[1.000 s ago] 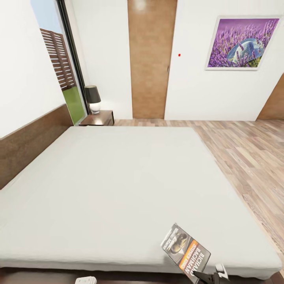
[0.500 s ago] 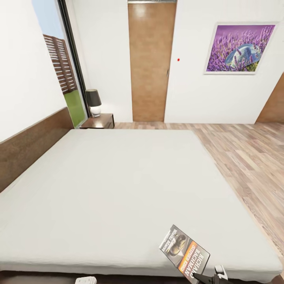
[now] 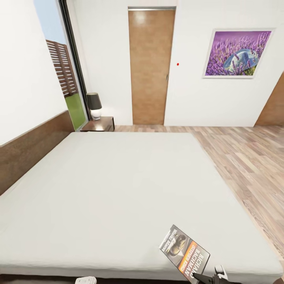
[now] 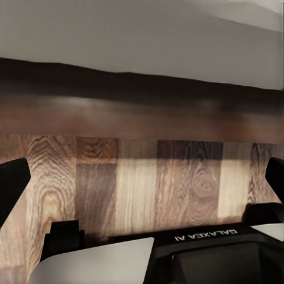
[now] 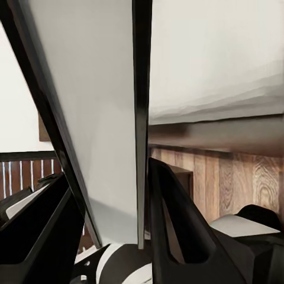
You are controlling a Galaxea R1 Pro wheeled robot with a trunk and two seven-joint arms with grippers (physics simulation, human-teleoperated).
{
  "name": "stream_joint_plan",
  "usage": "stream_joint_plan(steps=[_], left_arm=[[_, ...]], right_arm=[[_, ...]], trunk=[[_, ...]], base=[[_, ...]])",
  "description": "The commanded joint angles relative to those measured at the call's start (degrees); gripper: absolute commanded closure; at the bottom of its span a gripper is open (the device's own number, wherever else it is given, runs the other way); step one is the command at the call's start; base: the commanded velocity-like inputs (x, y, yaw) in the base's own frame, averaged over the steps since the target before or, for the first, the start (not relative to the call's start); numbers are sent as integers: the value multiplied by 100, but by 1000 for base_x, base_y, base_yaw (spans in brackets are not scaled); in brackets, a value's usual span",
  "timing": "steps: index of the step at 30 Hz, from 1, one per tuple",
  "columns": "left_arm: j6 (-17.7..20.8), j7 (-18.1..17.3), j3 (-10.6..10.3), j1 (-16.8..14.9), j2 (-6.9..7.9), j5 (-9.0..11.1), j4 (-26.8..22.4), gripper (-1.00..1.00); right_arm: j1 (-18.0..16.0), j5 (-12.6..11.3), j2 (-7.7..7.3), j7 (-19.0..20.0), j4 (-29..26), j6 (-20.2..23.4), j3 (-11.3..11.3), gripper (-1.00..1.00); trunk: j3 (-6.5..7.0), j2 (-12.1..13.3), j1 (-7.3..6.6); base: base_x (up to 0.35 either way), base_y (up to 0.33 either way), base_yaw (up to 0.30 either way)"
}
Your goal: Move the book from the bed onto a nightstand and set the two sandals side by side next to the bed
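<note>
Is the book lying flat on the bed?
No, the book is tipped up off the bed, pinched at its edge between the right gripper's fingers.

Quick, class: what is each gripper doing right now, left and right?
Left gripper: open, fingers spread wide, nothing between them.
Right gripper: closed on the book, gripping its near edge.

Head camera looks down across the bed (image 3: 118, 189); both wrist cameras sit low, close against its wooden base (image 4: 142, 112).
</note>
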Motion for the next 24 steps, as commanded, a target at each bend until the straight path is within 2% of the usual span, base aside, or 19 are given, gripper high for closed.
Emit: stream_joint_plan(steps=[1, 24], left_arm=[[60, -29, 21, -1, -1, 60, -8, -100], [61, -29, 21, -1, -1, 58, -8, -100]], right_arm=[[-3, 12, -1, 18, 3, 59, -32, 100], [-3, 12, -1, 18, 3, 55, -29, 100]], trunk=[[4, -3, 0], [218, -3, 0]], base=[[0, 0, 0], [0, 0, 0]])
